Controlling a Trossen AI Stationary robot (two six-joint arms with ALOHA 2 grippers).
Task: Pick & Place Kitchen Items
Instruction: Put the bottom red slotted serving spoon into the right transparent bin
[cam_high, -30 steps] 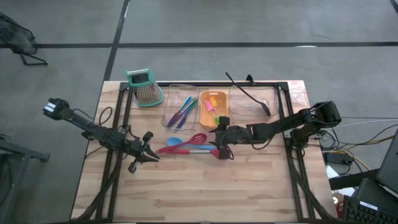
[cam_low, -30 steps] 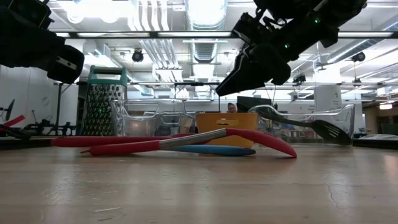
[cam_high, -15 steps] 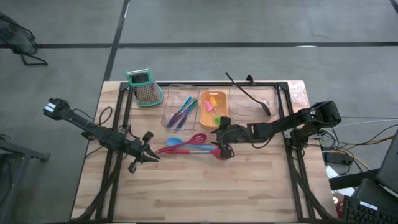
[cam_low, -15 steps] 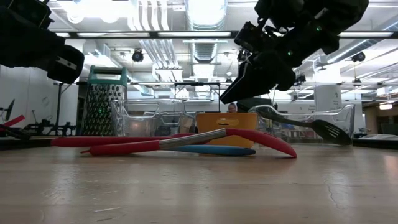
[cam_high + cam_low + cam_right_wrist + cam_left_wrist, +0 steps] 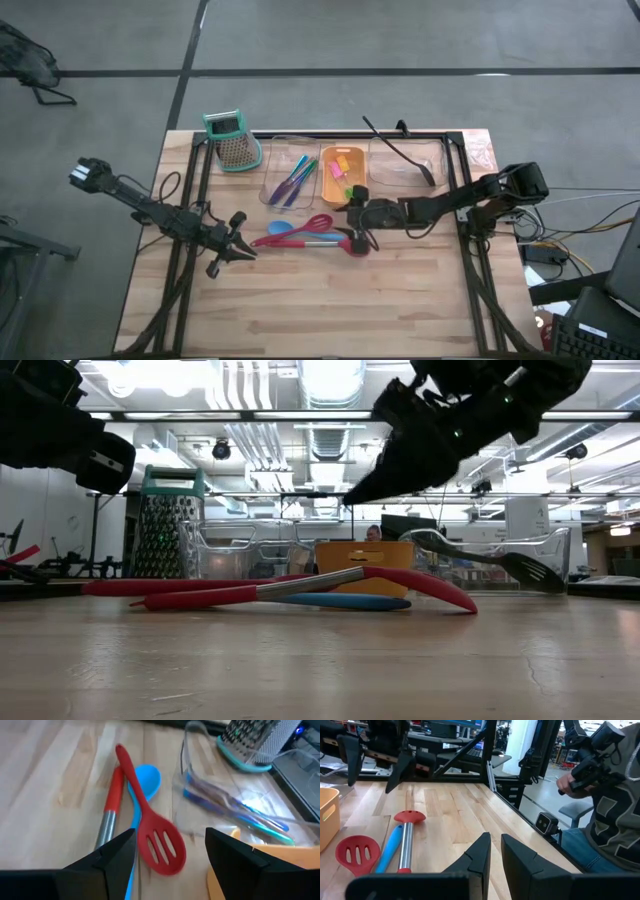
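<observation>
Three utensils lie crossed on the table's middle: a red slotted spatula [image 5: 160,845], a blue spoon [image 5: 146,777] and a metal-shafted spoon with a red handle [image 5: 113,790]. My right gripper [image 5: 170,862] hovers open above their right ends [image 5: 352,238], clear of them in the low view [image 5: 375,475]. My left gripper [image 5: 244,252] waits level at their left, its fingers [image 5: 482,852] a narrow gap apart with nothing between. A long black spoon [image 5: 402,156] lies in the far right clear tray. Thin sticks [image 5: 292,180] lie in the left clear tray, small pieces in the orange tray [image 5: 330,185].
A teal-topped grater [image 5: 232,140] stands at the far left of the trays. Bare wood lies toward the near edge [image 5: 330,310]. A seated person [image 5: 612,800] is beyond the table's edge in the left wrist view.
My right gripper has turned a little at the wrist above the utensils' right ends, its fingertips swinging slightly upward in the low view. The utensils have not moved.
</observation>
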